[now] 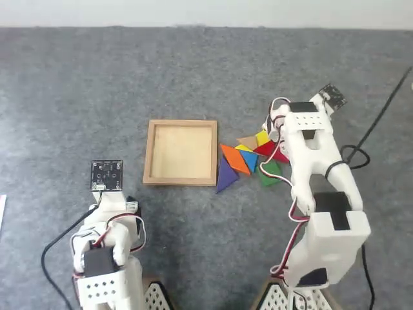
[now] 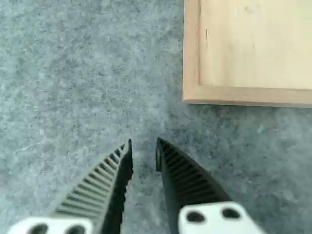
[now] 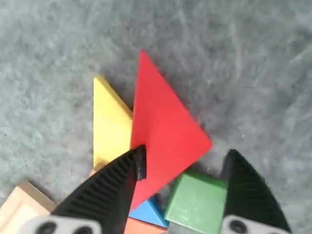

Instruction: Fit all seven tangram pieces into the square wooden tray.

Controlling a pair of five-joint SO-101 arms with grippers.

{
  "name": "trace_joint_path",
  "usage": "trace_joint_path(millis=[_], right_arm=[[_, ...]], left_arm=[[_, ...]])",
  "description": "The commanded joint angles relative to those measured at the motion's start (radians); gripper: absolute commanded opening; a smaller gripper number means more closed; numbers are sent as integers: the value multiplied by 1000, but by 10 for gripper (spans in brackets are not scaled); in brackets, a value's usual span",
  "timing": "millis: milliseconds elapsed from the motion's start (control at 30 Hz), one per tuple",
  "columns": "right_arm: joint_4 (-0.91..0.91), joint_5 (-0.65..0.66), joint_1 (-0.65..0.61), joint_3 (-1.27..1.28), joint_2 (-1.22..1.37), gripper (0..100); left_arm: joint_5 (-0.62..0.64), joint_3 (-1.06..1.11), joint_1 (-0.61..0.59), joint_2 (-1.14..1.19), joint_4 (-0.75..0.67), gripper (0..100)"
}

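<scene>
Two arms stand at the near edge of a grey carpet [image 1: 77, 84]. The left gripper [image 2: 144, 146] hangs low over bare carpet, near the tray's near-left corner. Its jaws are parted by only a narrow gap and hold nothing. Carpet lies open on both sides of it and ahead, up to the tray [image 2: 191, 58] rim.

The right gripper [image 3: 186, 156] sits farther out, over the right end of the heap of pieces [image 1: 248, 158]. Its jaws are spread wide and grip nothing. One tip lies over the red triangle [image 3: 163, 131] where it meets the yellow triangle [image 3: 109, 131]. The other is over carpet just past the green square [image 3: 197, 202]. Whether the tips touch anything cannot be told.

The tray [image 1: 147, 155] lies flat mid-table, square to the arms, its pale wooden floor showing. All the pieces are outside it, bunched on the carpet just to its right. The purple triangle [image 1: 224, 175] is nearest the arms, its point just beside the tray's right rim at the near corner. The orange parallelogram [image 1: 234, 158] lies above it, close to the same rim, with a blue piece [image 1: 250, 160] touching its right side. The green square [image 1: 270, 171] sits at the right end, partly under the arm. Farther back, the red triangle [image 1: 268, 148] overlaps its neighbours, with the yellow triangle [image 1: 261, 137] and a tan piece [image 1: 247, 142] at the far edge of the heap.

Beyond the tray and heap, carpet runs open to the far edge. A black cable [image 1: 381, 113] crosses the far-right corner.
</scene>
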Motion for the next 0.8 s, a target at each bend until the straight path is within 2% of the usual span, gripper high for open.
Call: trace_joint_path(millis=[0,67,233,400,767], right_arm=[[12,15,4,-75,-13,351],[12,11,4,-86,-13,374],[-24,6,2,-91,-2,350],[-44,-86,2,-89,1,331],[-74,-150,-1,-160,133,329]], left_arm=[[0,-12,5,-18,3,80],[0,-12,5,-18,3,80],[0,-12,5,-18,3,80],[0,-12,5,-18,3,80],[0,-12,5,-18,3,80]])
